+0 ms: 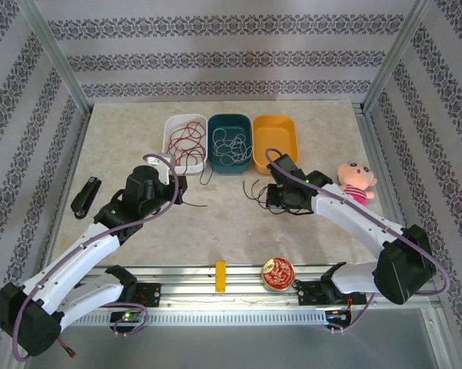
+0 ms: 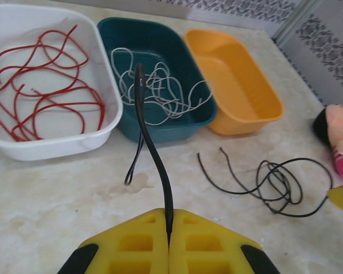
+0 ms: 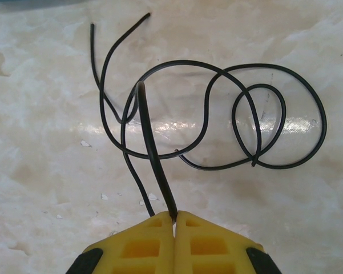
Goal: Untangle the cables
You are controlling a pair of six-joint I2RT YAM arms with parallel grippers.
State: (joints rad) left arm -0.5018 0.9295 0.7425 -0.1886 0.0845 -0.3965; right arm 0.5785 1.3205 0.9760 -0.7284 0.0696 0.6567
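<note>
Black-cable step: left fingers (image 2: 163, 229) clenched on one black cable (image 2: 151, 149) arcing up ahead of them, right fingers (image 3: 166, 229) clenched on a strand of the black tangle (image 3: 257, 114) looped on the worktop (image 3: 45, 171) just beyond; next probably the left cable, already apart from the tangle, goes to the orange bin (image 2: 246, 85).

- Table (image 3: 285, 228): marble-look top, smooth, glossy under the light.
- Black cable (image 3: 152, 149): smooth sheath with a slight sheen.
- Red cable (image 2: 68, 104), white cable (image 2: 160, 85): smooth, matt.
- White bin (image 2: 51, 145), teal bin (image 2: 160, 132), orange bin (image 2: 245, 123): smooth plastic.
- My left gripper (image 2: 169, 221), right gripper (image 3: 174, 217): matt yellow moulded plastic.
- Doll (image 1: 357, 181), far right: plush cloth.
- Frame (image 1: 57, 58): bare metal.
</note>
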